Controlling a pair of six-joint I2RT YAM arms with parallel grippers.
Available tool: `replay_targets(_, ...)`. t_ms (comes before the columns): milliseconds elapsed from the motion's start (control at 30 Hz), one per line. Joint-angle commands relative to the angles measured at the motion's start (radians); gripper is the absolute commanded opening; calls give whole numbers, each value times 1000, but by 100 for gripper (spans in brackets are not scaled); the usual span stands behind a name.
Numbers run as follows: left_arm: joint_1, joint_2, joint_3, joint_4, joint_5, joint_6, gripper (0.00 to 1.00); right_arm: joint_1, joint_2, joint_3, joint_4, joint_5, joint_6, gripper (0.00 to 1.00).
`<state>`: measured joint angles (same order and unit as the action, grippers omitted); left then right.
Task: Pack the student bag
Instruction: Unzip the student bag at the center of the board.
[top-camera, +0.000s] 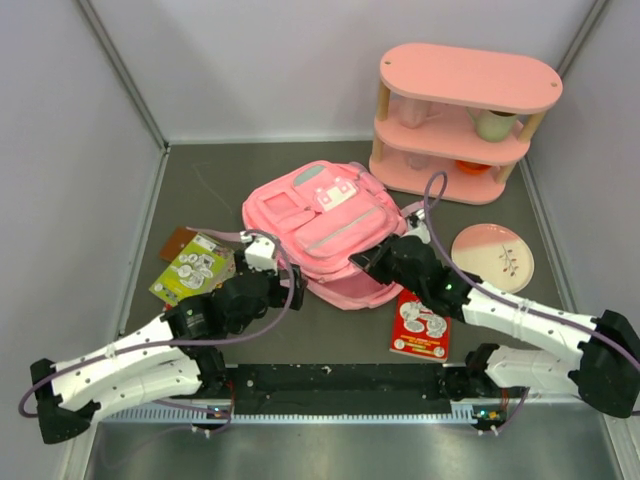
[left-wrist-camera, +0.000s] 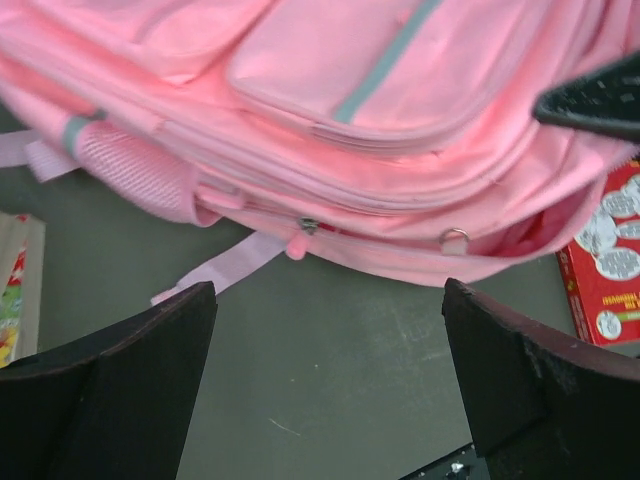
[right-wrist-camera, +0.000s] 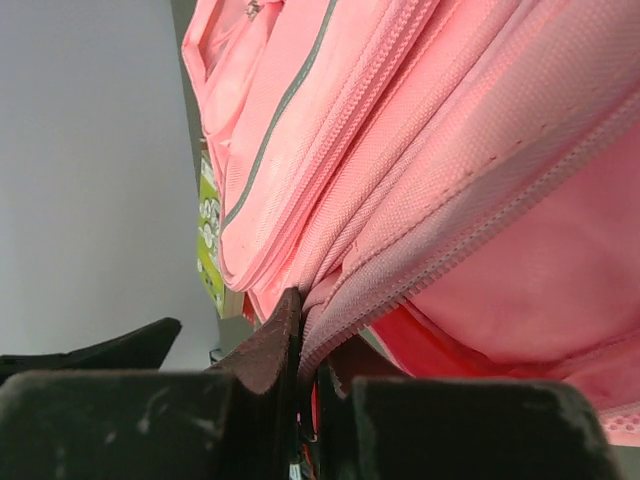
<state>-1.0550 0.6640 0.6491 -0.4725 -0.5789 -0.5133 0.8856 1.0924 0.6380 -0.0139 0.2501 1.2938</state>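
Note:
The student bag, a pink backpack with a grey stripe, lies flat in the middle of the table. My right gripper is at its near right edge. In the right wrist view it is shut on the zipper edge of the student bag, lifting the opening. My left gripper sits just in front of the bag's near left side. In the left wrist view it is open over bare table with nothing between its fingers. The student bag lies just beyond them, a zipper pull hanging at its edge.
A red book lies right of the bag's near end. A green book and a brown item lie to the left. A pink oval shelf unit holding cups stands at the back right. A pink plate lies in front of it.

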Motion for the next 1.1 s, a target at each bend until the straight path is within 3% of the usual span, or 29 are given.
replay_targets(0,-2,89,87,144,187,159,99,-10,7,103,-43,-6,-96,0)
replay_targets(367,-63,222,122,347,300,360,99,-11,63,210,-120,-49,-108,0)
replay_targets(733,-88,428,169,350,196,398,98,-13,73,305,-184,-55,-106,0)
replay_targets(800,-86,440,159,353,150,384,91,-11,75,312,-190,-61,-111,0)
replay_targets(900,-85,460,150,386,56,381,65,-11,72,313,-189,-75,-111,0)
replay_targets(933,-85,470,159,393,16,377,49,-13,72,315,-190,-84,-123,0)
replay_targets(1033,-71,511,190,391,-35,365,17,-16,58,301,-192,-101,-137,0)
replay_targets(1067,-47,534,202,374,-53,355,0,-17,51,295,-196,-98,-164,5)
